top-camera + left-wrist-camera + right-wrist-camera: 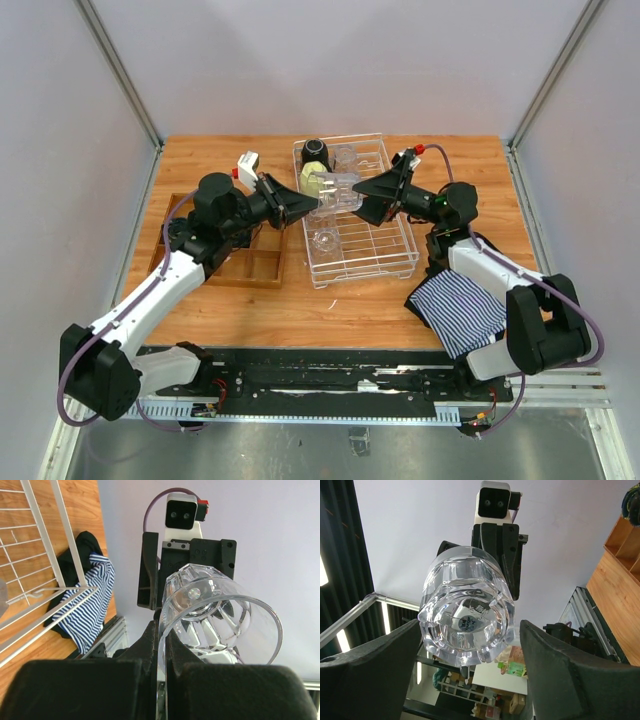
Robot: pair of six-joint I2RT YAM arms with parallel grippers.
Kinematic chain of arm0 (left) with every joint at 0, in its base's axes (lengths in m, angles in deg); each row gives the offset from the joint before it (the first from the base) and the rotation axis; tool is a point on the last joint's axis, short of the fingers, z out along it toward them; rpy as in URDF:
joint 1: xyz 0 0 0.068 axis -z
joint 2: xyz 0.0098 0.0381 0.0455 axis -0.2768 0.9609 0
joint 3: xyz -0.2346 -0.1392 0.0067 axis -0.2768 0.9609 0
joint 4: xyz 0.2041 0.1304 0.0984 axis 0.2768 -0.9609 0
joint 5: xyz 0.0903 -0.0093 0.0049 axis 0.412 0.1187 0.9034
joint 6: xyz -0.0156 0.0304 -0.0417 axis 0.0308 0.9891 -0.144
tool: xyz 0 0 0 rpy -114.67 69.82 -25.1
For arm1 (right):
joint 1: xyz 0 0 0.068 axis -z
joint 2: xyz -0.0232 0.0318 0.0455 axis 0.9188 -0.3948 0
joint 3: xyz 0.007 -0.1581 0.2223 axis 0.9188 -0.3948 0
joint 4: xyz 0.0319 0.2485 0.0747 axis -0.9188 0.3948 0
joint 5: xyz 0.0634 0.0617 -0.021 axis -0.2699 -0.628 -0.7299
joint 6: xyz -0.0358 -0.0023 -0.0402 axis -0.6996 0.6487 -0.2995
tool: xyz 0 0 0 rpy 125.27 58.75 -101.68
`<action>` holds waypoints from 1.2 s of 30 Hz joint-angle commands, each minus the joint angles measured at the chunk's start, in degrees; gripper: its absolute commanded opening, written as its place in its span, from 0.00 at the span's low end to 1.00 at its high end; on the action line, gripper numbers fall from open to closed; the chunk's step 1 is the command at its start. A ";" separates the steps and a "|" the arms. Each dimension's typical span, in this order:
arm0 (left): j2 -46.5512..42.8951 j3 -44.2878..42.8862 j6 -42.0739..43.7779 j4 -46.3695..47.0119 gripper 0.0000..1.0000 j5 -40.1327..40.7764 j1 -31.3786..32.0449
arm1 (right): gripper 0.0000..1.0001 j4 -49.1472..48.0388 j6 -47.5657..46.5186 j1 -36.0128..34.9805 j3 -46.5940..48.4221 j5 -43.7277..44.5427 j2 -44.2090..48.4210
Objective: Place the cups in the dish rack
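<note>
A clear tumbler (340,190) hangs on its side above the white wire dish rack (408,240). My left gripper (320,201) is shut on the tumbler's rim (220,620), one finger inside and one outside (163,630). My right gripper (357,190) faces it, open, with its fingers on either side of the tumbler's thick base (467,615). A gap shows beside its right finger (555,655). In the rack stand a black mug (316,150), a pale yellow-green mug (313,179) and two more clear tumblers (325,240), (346,156).
A brown wooden compartment tray (250,262) lies left of the rack under my left arm. A blue-and-white striped cloth (460,310) lies at the front right near the right arm's base. The table's side walls rise at both edges.
</note>
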 commanded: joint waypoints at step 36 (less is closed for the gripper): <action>-6.21 -10.30 16.22 -39.32 0.69 23.32 -4.56 | 0.27 40.66 -34.72 2.88 14.26 -1.68 0.37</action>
